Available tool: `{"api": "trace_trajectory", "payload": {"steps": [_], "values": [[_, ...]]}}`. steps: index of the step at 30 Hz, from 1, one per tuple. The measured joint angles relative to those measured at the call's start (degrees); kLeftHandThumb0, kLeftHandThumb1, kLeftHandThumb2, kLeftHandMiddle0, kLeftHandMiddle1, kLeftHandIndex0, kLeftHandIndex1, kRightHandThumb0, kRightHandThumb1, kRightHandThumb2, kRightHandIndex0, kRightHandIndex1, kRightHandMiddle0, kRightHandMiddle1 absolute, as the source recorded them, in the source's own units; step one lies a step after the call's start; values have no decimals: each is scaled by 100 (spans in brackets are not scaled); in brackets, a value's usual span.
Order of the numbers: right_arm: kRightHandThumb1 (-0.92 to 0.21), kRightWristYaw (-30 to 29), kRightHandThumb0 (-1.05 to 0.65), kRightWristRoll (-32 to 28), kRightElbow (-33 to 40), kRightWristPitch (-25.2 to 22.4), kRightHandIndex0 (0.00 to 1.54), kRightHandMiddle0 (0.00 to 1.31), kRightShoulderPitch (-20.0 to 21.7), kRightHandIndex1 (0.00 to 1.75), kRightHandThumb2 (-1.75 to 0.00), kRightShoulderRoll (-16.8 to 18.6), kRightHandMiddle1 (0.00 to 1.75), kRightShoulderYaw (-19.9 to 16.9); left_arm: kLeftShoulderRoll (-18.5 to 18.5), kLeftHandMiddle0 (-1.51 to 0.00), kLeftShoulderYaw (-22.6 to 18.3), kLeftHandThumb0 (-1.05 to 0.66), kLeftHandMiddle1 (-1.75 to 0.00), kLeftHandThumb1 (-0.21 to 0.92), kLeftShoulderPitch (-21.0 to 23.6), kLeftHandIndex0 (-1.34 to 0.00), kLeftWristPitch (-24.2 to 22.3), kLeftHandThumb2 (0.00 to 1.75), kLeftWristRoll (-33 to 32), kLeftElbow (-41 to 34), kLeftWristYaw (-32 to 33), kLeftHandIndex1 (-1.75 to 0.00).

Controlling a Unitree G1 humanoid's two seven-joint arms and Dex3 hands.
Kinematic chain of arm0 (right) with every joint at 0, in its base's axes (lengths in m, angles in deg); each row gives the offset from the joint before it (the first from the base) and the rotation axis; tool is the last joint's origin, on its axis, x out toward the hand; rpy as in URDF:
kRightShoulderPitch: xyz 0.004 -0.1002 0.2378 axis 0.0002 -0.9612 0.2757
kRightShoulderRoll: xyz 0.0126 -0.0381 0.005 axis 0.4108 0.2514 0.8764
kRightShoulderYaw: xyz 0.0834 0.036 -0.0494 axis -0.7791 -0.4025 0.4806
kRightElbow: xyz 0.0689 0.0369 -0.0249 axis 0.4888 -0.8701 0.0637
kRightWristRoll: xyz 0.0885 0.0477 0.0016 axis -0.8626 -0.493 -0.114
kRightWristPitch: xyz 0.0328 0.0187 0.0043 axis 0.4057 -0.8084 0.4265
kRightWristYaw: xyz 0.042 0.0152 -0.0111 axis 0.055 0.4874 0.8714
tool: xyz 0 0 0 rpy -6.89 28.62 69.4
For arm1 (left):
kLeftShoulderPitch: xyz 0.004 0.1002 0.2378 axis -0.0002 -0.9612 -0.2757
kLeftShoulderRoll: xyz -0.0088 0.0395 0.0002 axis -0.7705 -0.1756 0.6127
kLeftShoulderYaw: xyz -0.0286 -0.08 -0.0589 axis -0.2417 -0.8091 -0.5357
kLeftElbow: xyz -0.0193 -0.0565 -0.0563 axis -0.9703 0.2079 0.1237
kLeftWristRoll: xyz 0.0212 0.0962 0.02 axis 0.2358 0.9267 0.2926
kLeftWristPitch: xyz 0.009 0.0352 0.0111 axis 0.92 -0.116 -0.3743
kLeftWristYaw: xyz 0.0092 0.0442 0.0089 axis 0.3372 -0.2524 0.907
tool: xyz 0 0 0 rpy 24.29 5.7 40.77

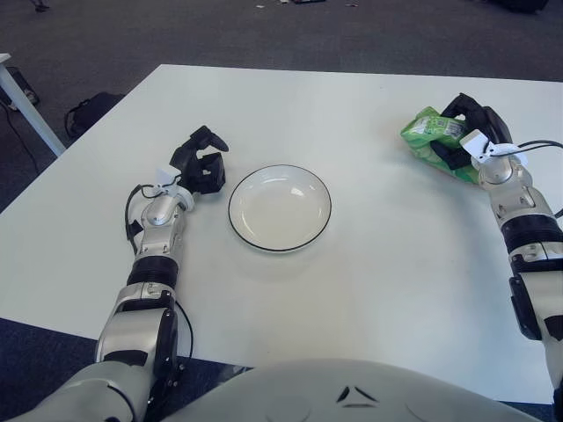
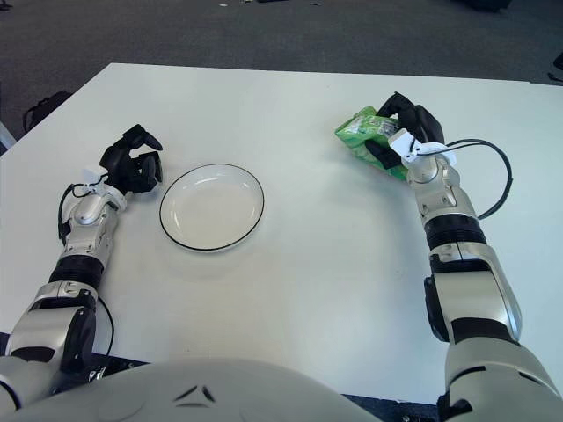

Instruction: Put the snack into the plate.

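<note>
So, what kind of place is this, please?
Probably an office or lab room: a plain white table stands on dark grey carpet, with a dark bag on the floor beside it. The table holds only a plate and a green snack.

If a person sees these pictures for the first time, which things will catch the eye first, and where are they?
The bright green snack bag stands out most, on the far right of the white table, with the right hand closed around it. Next comes the white plate with a dark rim, empty, left of the table's middle. The left hand shows just left of the plate, holding nothing.
</note>
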Motion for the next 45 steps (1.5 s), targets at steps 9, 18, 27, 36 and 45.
{"api": "trace_trajectory", "payload": {"steps": [9,18,27,36,45], "values": [[-3,546,0,-98,795,-378,86,60,4,165,-162,170,175,-91,12,-110,-1,-43,-175,48,15,-49,-1,112,0,2,-4,-175],[-2,1003,0,-274,1425,-1058,88,61,102,161,-161,422,175,-184,8,-110,6,-43,-175,47,10,-49,-1,112,2,2,-4,-175],[-2,1118,0,-337,2102,-1238,88,61,163,162,-162,891,175,-117,20,-110,7,-44,-175,45,25,-51,51,115,5,7,-2,-175],[-2,1035,0,-131,2455,-1247,82,61,231,174,-165,1248,175,75,19,-104,26,-43,-175,46,31,-50,76,113,30,14,34,-175],[-2,1037,0,322,2899,-1489,85,61,465,169,-164,1464,175,410,30,-106,32,-43,-175,47,47,-49,76,112,18,12,31,-175]]}}
